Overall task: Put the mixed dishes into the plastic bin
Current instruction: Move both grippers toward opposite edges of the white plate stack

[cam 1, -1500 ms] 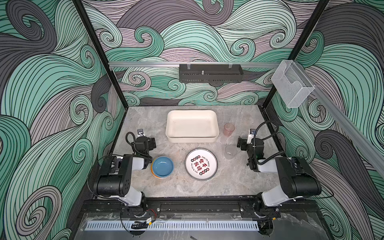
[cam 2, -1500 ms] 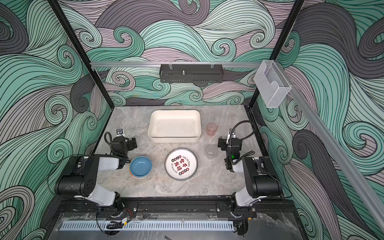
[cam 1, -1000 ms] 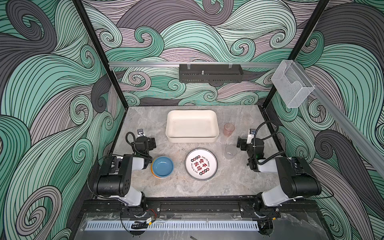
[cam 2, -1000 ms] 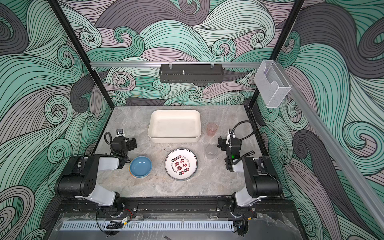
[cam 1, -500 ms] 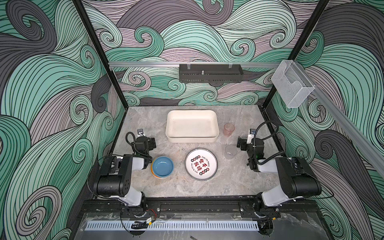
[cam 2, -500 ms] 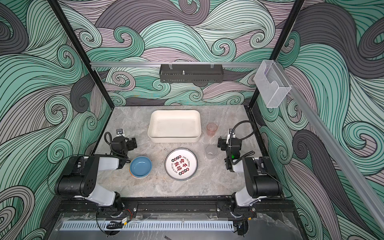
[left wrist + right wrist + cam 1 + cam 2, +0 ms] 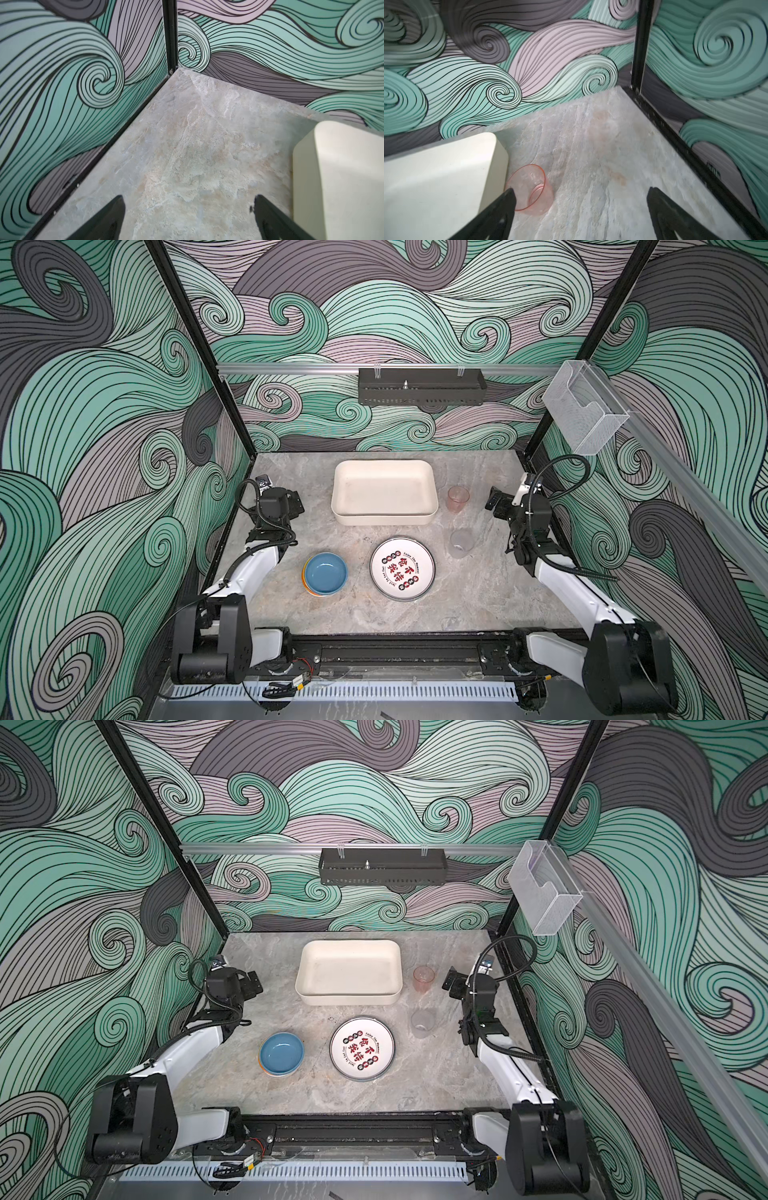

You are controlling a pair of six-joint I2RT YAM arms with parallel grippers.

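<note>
1. My left gripper (image 7: 189,199) has its jaws spread wide, with only bare table (image 7: 187,145) between them. A corner of the plastic bin (image 7: 332,176) sits just beside it.
2. My right gripper (image 7: 581,190) is equally wide apart and empty. The pink cup (image 7: 530,187) stands upright near one side of it, just beside the bin's end wall.
3. I judge the task is at its start: the bin looks empty and no first pick has been made.
4. The next move calls for straddling the pink cup, closing gently on its thin wall, then lifting it over the rim.
5. Further out, a clear cup (image 7: 460,543), a plate (image 7: 402,568) printed with red and black characters and a blue bowl (image 7: 326,572) nested on yellow and orange ones wait in front of the bin.
</note>
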